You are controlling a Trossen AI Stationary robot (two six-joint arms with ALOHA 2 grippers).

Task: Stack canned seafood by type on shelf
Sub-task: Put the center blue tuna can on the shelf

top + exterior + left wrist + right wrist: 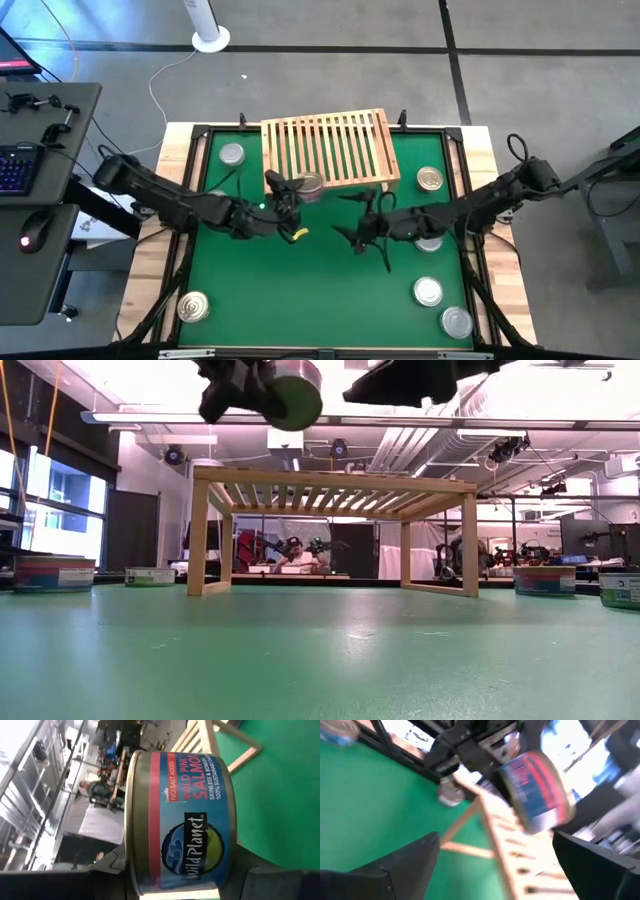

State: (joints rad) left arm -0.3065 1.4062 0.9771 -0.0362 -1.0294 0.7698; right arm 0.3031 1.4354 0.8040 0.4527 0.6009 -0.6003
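The light-wood slatted shelf [325,150] stands at the far middle of the green mat [300,290]. My left gripper [297,190] is shut on one tin of canned seafood [182,815] with a blue salmon label. It holds the tin in the air by the shelf's near edge, higher than the shelf top [335,480]. My right gripper [362,222] hangs open just right of it, with nothing between its fingers [405,865]. Other tins rest on their flat bottoms on the mat at the far left [232,155], far right [430,179], near left [193,306] and near right [428,291]. My left gripper pinches the tin between its two fingers, one on each flat end, at the rims [131,862]. The fingers come nearly level from the table's left. The tin is lifted clear and held upright, with its label wall facing the wrist.
Another tin [457,321] sits at the near right corner, and one [432,243] shows partly under my right arm. The mat's near middle lies free. A white pole base [210,40] stands on the floor beyond the far edge. People sit in the room behind.
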